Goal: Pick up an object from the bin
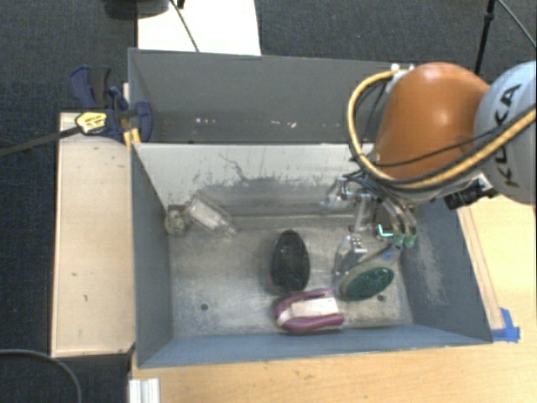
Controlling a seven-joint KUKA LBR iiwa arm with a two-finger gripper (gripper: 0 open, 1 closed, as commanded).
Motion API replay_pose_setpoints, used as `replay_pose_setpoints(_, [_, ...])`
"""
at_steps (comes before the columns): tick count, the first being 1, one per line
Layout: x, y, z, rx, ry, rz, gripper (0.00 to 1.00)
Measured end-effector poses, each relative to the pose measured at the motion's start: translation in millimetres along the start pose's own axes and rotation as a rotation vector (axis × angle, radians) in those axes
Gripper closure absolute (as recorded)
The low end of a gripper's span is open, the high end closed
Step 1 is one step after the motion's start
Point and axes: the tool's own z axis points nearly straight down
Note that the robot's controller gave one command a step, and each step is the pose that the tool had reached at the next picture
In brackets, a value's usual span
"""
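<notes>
My gripper (pixel 362 254) hangs low in the right half of the bin, under the orange wrist cover, its metal fingers pointing down just above a dark green round disc (pixel 367 283). I cannot make out the gap between the fingers. Left of the disc lies a black oval brush-like thing (pixel 289 259). In front of that, near the bin's front wall, rests a purple and white oblong thing (pixel 310 311).
A clear plastic piece (pixel 200 215) lies by the back left corner of the bin floor. The arm and its cables cover the bin's back right part.
</notes>
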Motion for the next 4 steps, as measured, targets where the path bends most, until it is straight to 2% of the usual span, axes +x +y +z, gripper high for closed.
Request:
replay_pose_setpoints(1, [12.6, -24.2, 122.7, 0.0, 0.0, -0.173, 0.0])
replay_pose_setpoints(2, [-13.4, 22.5, 153.8, 0.018, -0.001, -0.074, 0.0])
replay_pose_setpoints(3, [-26.4, 96.7, 153.9, 0.013, -0.008, -0.263, 0.0])
replay_pose_setpoints(4, [-10.8, 174.4, 152.3, 0.003, -0.036, -0.273, 0.0])
